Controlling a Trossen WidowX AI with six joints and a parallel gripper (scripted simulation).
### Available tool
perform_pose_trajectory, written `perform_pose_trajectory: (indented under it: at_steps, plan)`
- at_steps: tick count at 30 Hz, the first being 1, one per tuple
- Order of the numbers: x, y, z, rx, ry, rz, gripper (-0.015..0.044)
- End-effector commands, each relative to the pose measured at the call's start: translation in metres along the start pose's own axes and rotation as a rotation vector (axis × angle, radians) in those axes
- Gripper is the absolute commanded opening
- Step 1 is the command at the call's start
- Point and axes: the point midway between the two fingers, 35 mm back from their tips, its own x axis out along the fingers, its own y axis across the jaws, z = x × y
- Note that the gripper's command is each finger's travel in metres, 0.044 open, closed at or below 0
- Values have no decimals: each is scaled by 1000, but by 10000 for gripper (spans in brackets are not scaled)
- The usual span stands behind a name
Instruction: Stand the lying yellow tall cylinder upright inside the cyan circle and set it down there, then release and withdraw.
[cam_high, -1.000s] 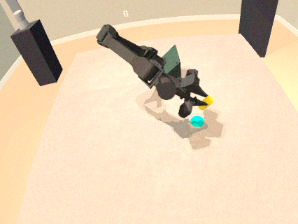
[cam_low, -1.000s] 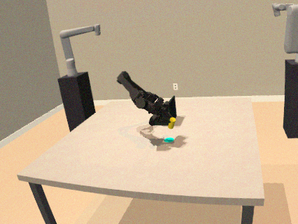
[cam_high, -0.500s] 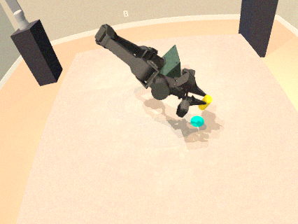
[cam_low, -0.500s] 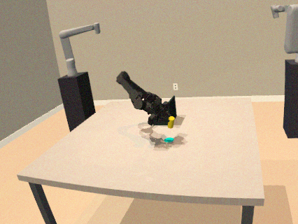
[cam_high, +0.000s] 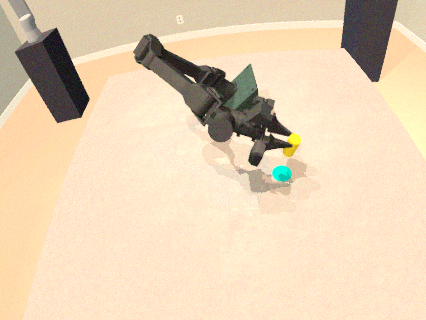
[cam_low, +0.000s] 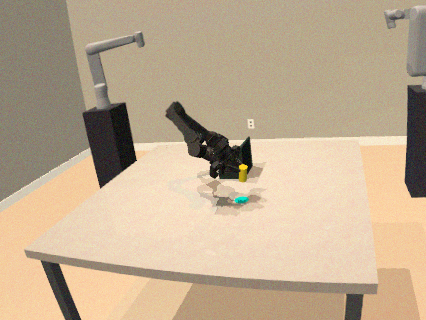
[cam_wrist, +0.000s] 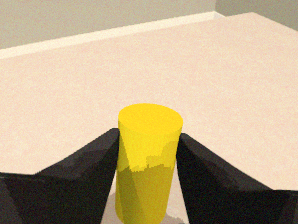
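Observation:
The yellow tall cylinder (cam_high: 291, 149) (cam_low: 243, 174) (cam_wrist: 145, 165) is held off the table, close to upright, with its top face showing in the wrist view. My gripper (cam_high: 291, 140) (cam_wrist: 148, 138) is shut on it, one finger on each side near its upper part. The cyan circle (cam_high: 282, 173) (cam_low: 241, 200) lies flat on the table. In the top and exterior views it shows below the cylinder, with a gap between them. The circle is not visible in the wrist view.
The pale table (cam_high: 165, 240) (cam_low: 300, 235) carries the arm's dark green base plate (cam_high: 244, 87) (cam_low: 246, 152), close behind the gripper. Shadows of the arm fall around the circle. Dark pedestals (cam_high: 54, 75) (cam_low: 110, 140) with grey arms stand beyond the table.

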Motion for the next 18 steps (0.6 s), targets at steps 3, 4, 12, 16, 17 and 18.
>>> perform_pose_trajectory:
  at_steps: [3,4,12,16,17,18]
  plan:
    - [-4,2,0,-21,-40,-8,105]
    - [-4,2,0,-24,-47,-10,105]
    - [-10,3,1,-53,-101,-29,105]
    - [-14,4,1,-69,-128,-39,105]
    - [-14,4,1,-73,-135,-42,105]
    - [-15,4,1,-76,-141,-44,105]
